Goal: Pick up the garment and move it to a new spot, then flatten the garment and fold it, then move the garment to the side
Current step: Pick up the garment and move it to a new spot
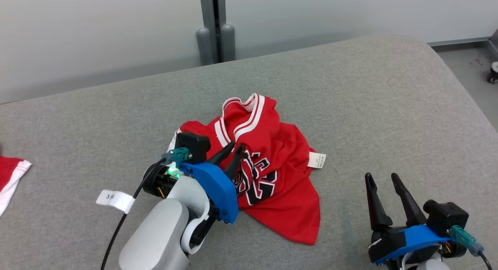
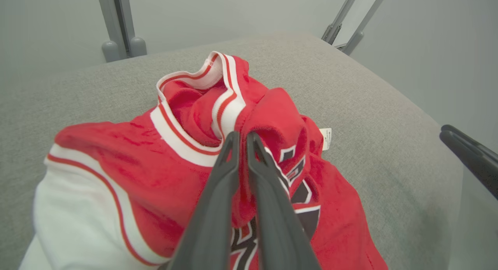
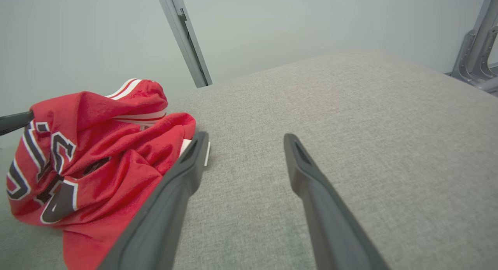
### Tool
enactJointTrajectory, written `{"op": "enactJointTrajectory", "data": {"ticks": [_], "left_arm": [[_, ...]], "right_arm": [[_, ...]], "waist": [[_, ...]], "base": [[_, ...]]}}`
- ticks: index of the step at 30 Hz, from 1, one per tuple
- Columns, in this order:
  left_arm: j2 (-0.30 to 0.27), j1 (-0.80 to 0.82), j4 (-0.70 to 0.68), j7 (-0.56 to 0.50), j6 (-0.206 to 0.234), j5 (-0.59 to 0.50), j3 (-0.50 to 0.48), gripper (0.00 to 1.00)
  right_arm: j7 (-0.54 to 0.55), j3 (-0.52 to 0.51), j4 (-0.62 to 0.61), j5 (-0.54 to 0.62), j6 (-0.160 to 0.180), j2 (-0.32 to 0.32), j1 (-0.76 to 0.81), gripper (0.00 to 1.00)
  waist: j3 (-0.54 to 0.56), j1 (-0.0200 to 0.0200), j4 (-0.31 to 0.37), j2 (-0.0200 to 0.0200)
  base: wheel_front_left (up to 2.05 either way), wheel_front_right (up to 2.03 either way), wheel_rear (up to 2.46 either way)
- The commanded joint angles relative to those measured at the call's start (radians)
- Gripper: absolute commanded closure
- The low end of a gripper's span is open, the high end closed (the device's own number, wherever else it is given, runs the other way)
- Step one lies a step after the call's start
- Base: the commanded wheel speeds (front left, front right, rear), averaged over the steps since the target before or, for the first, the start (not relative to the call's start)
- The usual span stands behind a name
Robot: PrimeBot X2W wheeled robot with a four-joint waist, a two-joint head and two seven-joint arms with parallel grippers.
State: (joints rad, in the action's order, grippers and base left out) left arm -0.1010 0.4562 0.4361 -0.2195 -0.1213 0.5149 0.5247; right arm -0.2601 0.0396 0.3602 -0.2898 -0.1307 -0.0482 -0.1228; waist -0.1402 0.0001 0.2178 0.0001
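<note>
A crumpled red jersey (image 1: 272, 165) with white trim and black lettering lies in a heap in the middle of the grey padded table (image 1: 350, 99). My left gripper (image 1: 234, 148) sits on the heap's left side, slightly open at a raised fold of the red jersey (image 2: 268, 118) just below the striped collar (image 2: 194, 79). My right gripper (image 1: 383, 178) stands open over bare table to the right of the jersey (image 3: 97, 153), with nothing between its fingers (image 3: 186, 165). A white care label (image 1: 317, 160) sticks out at the jersey's right edge.
Another red and white cloth (image 1: 9, 176) lies at the table's left edge. A white paper tag (image 1: 114, 200) is attached to the cable of my left arm. A grey post (image 1: 214, 28) stands behind the table. Floor (image 1: 467, 63) shows past the right edge.
</note>
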Motion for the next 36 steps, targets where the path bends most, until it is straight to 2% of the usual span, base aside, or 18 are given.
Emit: {"op": "enactJointTrajectory", "data": {"ticks": [1,8,16,19,25,31,36], "left_arm": [[0.001,-0.003,0.0,0.018,-0.003,0.006,-0.006,0.0],[-0.025,-0.081,-0.068,0.24,-0.002,0.026,-0.056,0.0],[-0.103,-0.268,-0.134,0.451,0.087,0.014,-0.177,0.0],[-0.108,-0.328,-0.152,0.477,0.118,-0.001,-0.219,0.0],[-0.124,-0.412,-0.169,0.485,0.135,-0.053,-0.291,0.0],[-0.106,-0.48,-0.21,0.486,0.141,-0.113,-0.35,0.0],[-0.099,-0.5,-0.219,0.486,0.121,-0.136,-0.379,0.0]], "right_arm": [[-0.005,-0.005,-0.002,0.008,0.0,-0.004,-0.001,0.0],[-0.003,-0.034,-0.011,0.034,0.0,-0.004,0.022,0.0],[0.04,-0.052,-0.045,0.07,0.0,-0.004,0.057,0.0],[0.057,-0.065,-0.062,0.082,0.0,-0.004,0.071,0.0],[0.09,-0.074,-0.092,0.096,0.0,-0.005,0.095,0.0],[0.107,-0.076,-0.11,0.094,0.0,-0.004,0.11,0.0],[0.11,-0.074,-0.116,0.084,0.0,-0.004,0.117,0.0]], "waist": [[0.002,-0.0001,-0.007,-0.0001],[0.043,-0.0001,-0.07,-0.0001],[0.083,-0.0001,-0.149,-0.0001],[0.094,-0.0001,-0.177,-0.0001],[0.113,-0.0001,-0.215,-0.0001],[0.126,-0.0001,-0.223,-0.0001],[0.126,-0.0001,-0.22,-0.0001]], "base": [[0.0,0.0,0.0],[0.0,0.0,0.0],[0.0,0.0,0.0],[0.0,0.0,0.0],[0.0,0.0,0.0],[0.0,0.0,0.0],[0.0,0.0,0.0]]}}
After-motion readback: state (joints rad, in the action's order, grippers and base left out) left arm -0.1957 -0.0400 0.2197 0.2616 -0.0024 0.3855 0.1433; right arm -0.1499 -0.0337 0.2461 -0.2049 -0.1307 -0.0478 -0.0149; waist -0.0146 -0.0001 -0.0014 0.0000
